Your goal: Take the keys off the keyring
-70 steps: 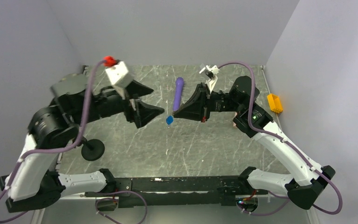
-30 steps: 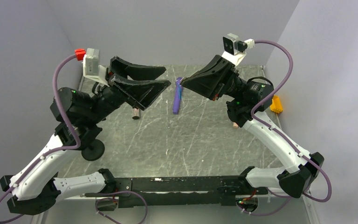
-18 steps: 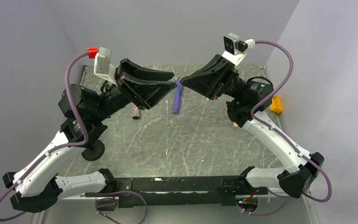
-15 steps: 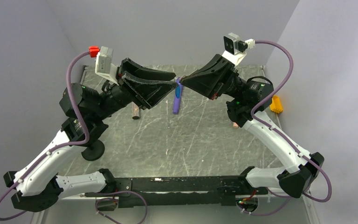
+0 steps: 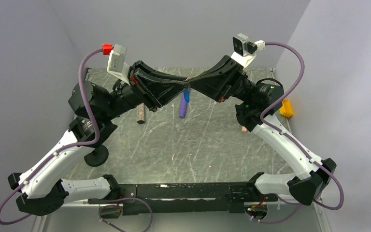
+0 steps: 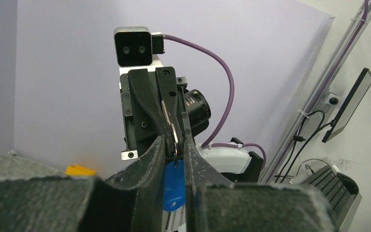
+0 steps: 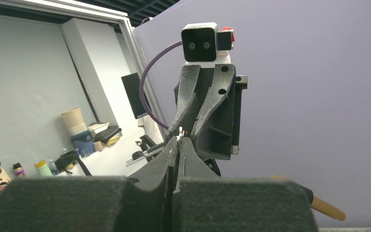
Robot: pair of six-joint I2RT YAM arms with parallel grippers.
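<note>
Both grippers meet tip to tip high above the table. My right gripper [image 5: 191, 87] is shut on the keys [image 6: 166, 113], a thin grey metal strip edge-on between its jaws. From it hangs the keyring: a thin metal ring [image 6: 175, 142] and a small blue tag [image 6: 173, 186]. The tag [image 5: 187, 96] dangles just under the tips in the top view. My left gripper [image 6: 174, 147] has its fingers [image 6: 154, 159] closed in on both sides of the ring and tag. The tag fills the narrow gap between them. In the right wrist view only a tiny glint of metal [image 7: 180, 130] shows at the right gripper's [image 7: 179, 141] tips.
A long purple wand [image 5: 182, 109] lies on the marble table [image 5: 198, 145] below the grippers. A brown cylinder [image 5: 140, 115] lies to its left. A yellow block [image 5: 285, 107] sits at the right edge and a black round base [image 5: 96, 155] at the left.
My left arm has swung right to meet the right gripper, and its jaws have narrowed around the hanging ring and tag. The right arm has risen, shut.
</note>
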